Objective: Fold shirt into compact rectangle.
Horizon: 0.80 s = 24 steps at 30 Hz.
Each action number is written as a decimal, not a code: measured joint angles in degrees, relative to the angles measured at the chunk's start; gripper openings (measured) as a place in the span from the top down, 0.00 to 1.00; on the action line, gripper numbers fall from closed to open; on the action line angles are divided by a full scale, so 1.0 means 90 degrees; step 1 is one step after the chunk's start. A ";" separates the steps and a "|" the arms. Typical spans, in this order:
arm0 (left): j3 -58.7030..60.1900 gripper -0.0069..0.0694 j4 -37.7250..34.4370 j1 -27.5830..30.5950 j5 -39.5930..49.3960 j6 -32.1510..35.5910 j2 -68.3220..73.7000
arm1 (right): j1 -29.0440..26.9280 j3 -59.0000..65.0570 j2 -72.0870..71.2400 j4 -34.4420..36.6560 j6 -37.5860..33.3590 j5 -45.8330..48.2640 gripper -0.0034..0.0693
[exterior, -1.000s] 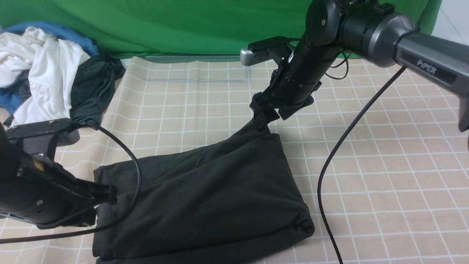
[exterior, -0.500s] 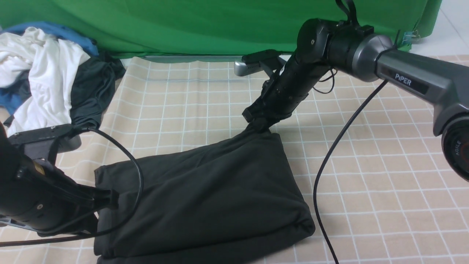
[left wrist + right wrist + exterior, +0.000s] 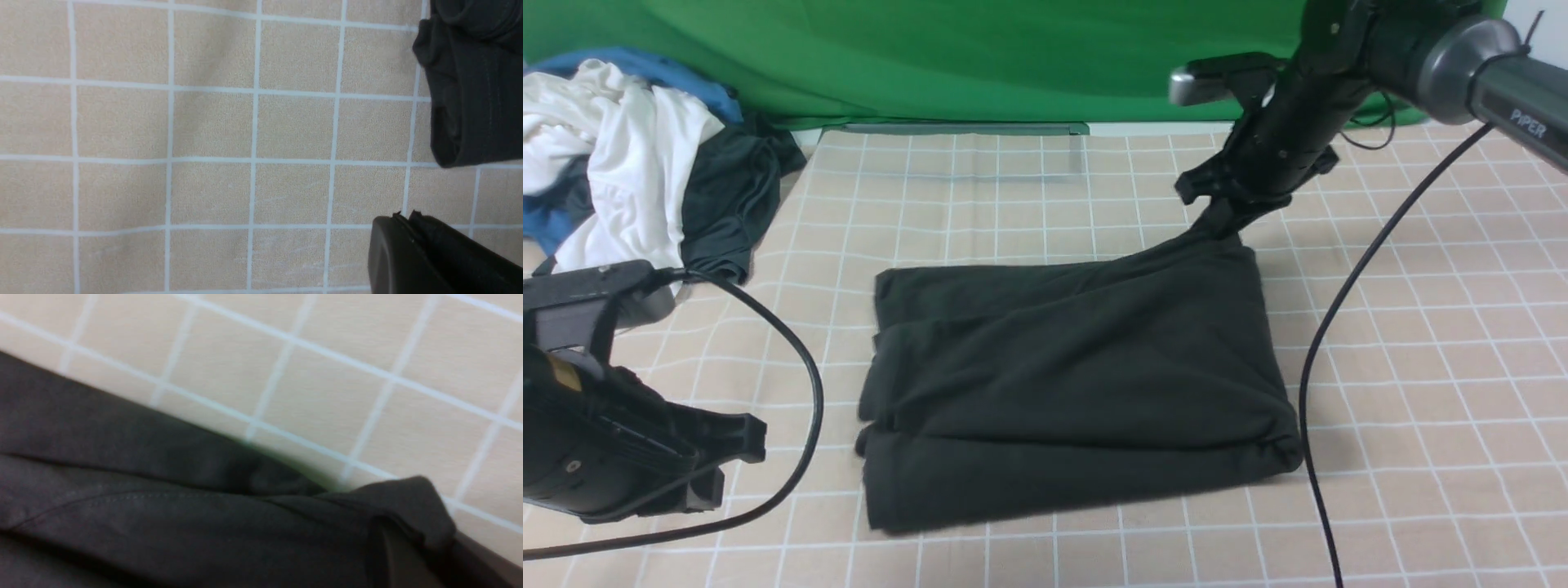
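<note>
The black shirt (image 3: 1078,376) lies folded in a thick, roughly rectangular bundle in the middle of the checked cloth. Its far right corner is pulled up into a peak. My right gripper (image 3: 1221,214) is shut on that corner; in the right wrist view the cloth (image 3: 163,518) bunches between the fingers of the right gripper (image 3: 412,539). My left gripper (image 3: 756,433) hovers at the near left, shut and holding nothing, a few squares away from the shirt's left edge. In the left wrist view its closed tips (image 3: 402,218) point at bare cloth, with a shirt corner (image 3: 474,81) beyond them.
A pile of clothes sits at the back left: a white garment (image 3: 621,163), a dark one (image 3: 727,196) and a blue one (image 3: 670,73). A green backdrop (image 3: 931,49) closes the far side. The right arm's cable (image 3: 1319,343) hangs by the shirt's right edge.
The right arm has swung right and back, dragging the shirt with it across the cloth. The shirt's left edge has come away from the left gripper, which stays at the near left.
</note>
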 joint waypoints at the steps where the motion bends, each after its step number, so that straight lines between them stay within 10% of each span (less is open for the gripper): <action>1: 0.0000 0.89 0.0000 0.0000 0.0005 0.0000 -0.0028 | -0.0049 0.0000 0.0000 -0.0072 0.0023 0.0017 0.82; 11: -0.0051 0.89 -0.0078 0.0000 0.0296 0.0079 -0.0049 | -0.0118 0.0013 -0.0458 -0.1754 0.0477 0.1028 0.44; 18: -0.0210 0.89 -0.0200 0.0000 0.0378 0.0412 -0.0256 | -0.0151 0.0766 -0.2290 -0.1890 0.0505 0.1030 0.87; 24: -0.0210 0.89 -0.0245 0.0000 0.0378 0.0556 -0.1115 | -0.0151 0.2313 -0.4722 -0.1905 0.0723 0.0744 0.90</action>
